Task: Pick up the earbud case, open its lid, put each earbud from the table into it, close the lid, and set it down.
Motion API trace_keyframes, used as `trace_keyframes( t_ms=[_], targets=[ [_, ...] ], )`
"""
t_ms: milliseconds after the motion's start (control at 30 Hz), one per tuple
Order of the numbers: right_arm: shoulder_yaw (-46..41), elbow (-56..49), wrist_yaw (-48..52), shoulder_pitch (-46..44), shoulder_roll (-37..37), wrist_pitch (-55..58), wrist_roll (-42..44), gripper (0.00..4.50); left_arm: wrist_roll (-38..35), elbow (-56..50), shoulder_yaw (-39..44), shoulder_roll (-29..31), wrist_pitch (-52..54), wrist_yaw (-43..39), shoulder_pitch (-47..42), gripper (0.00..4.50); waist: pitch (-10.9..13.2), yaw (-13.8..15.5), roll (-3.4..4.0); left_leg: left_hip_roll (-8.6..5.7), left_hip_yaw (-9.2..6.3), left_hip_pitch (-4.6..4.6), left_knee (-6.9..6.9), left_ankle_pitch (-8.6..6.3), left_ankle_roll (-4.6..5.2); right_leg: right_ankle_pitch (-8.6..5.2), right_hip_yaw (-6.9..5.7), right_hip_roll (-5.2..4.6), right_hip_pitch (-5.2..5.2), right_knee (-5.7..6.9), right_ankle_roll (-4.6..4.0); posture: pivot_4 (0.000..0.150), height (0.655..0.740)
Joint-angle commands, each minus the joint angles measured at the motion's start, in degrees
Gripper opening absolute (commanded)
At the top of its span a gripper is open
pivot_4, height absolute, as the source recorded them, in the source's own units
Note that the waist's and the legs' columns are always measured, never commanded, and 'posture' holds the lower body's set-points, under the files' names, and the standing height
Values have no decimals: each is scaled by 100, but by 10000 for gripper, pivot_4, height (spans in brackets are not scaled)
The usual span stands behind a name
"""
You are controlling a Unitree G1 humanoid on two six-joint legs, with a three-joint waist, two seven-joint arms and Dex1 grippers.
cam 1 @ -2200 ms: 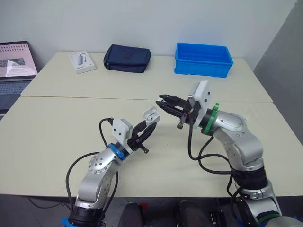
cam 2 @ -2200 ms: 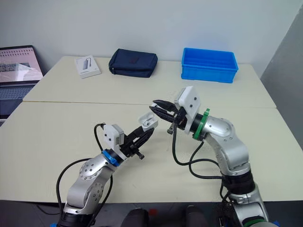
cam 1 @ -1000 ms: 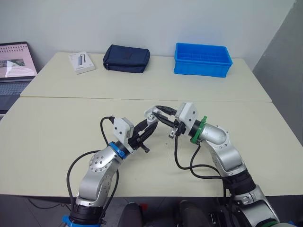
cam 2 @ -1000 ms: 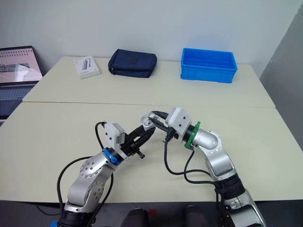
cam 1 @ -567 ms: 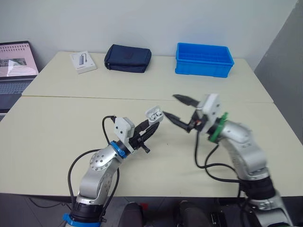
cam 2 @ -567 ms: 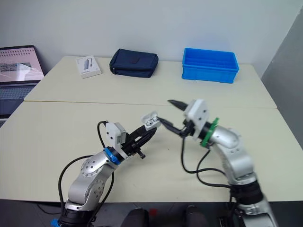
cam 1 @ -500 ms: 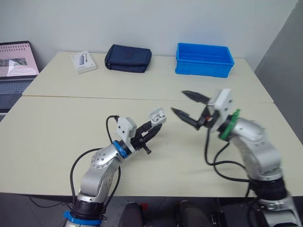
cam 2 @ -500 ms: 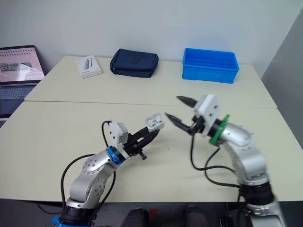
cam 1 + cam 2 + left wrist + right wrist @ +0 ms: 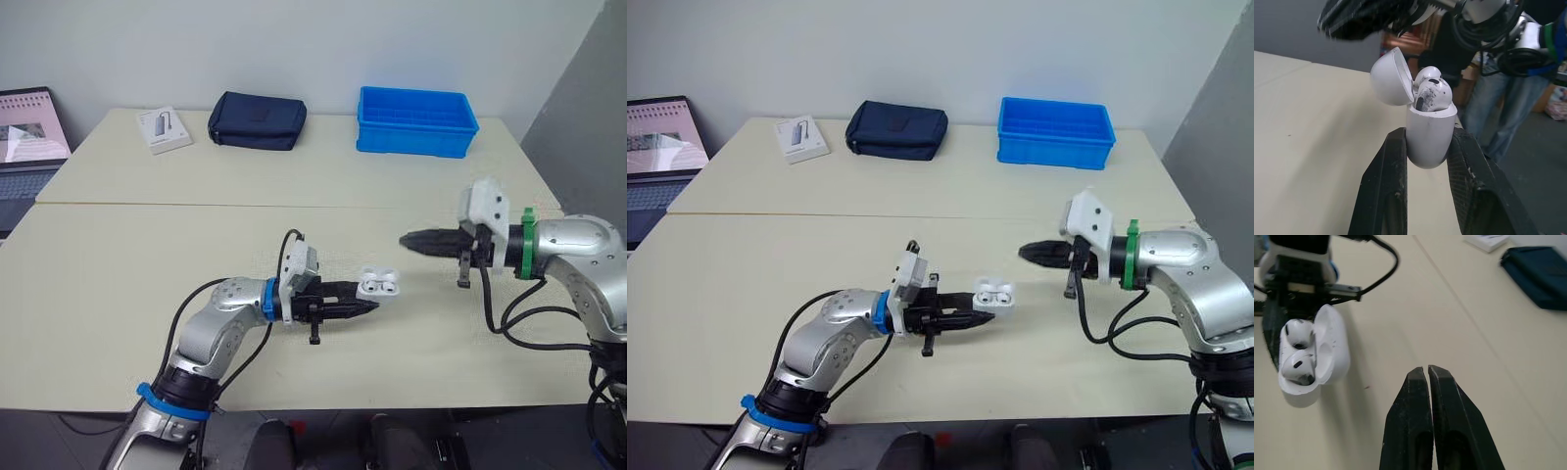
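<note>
Left gripper [image 9: 1430, 142] is clamping glossy white earbud case [image 9: 1430, 128], lid [image 9: 1391, 78] hanging open, two white earbuds [image 9: 1431, 94] sitting inside; right gripper [image 9: 1427, 369] is hovering, jaws closed.

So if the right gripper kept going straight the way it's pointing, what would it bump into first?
Most likely the bare table. From its wrist view, the shut right gripper aims past the earbud case, which the left gripper holds off to one side. Depth is unclear, though.

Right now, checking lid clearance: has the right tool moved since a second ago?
Yes. The right tool drew back rightward off the white earbud case: then left of the blue plastic bin, now in front of it.
</note>
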Motion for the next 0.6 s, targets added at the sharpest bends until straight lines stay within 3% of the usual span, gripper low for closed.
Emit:
trace_keyframes(
  t_ms=[33,400,600],
  targets=[
    [170,-138,383,-205,-84,85,147,0,-125,-111,-54,10,101,-188,-53,7618,0,0,0,0,0,0,0,0,0,0,0,0,0,-1,0,1500,7324],
    [165,-768,755,-271,-174,905,964,0,-82,-190,-27,-1,224,-170,109,7618,1,15,1,1,-2,1,1,0,0,-1,-3,0,0,1,1,1500,7324],
    [319,-965,755,4,-366,915,913,0,-115,-166,25,-27,277,-105,97,7618,1,17,1,1,-3,1,1,0,0,-1,-3,0,0,2,1,1500,7324]
  ],
)
